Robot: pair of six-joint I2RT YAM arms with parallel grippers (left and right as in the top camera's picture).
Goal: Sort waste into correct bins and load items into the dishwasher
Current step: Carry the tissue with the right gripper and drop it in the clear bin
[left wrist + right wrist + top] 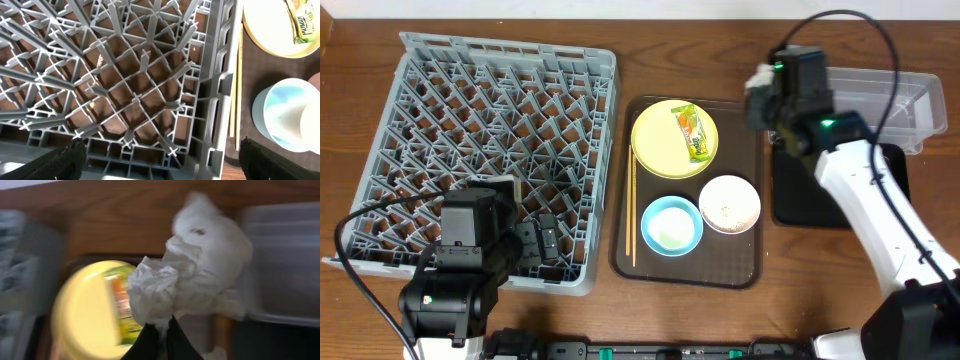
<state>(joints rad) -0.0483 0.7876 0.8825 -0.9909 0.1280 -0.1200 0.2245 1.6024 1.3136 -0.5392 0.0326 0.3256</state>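
Your right gripper (164,336) has its fingers pressed together on the lower edge of a crumpled whitish scrap (192,272), which bulges up and out above the fingertips in the right wrist view; that view is blurred. From overhead, this gripper and its scrap hang above the far right corner of the brown serving tray (750,272), just beside the left end of the clear tub (912,100). The black tray (798,200) lies in front of the tub, partly under your right arm. On the serving tray the pale-yellow plate (660,140) sits at the far end with the snack wrapper (691,134) lying on it. The light-blue bowl (671,224) and the white bowl (729,204) stand side by side at the near end, close enough that you cannot tell whether they touch. The chopsticks (632,210) lie along the tray's left edge, beside the plate and the blue bowl. Your left gripper (160,162) has its fingers spread wide with nothing between them, poised over the near right corner of the dish rack (490,130). The rack stands on the wooden table (620,60), just left of the serving tray, and no dishes sit in it.
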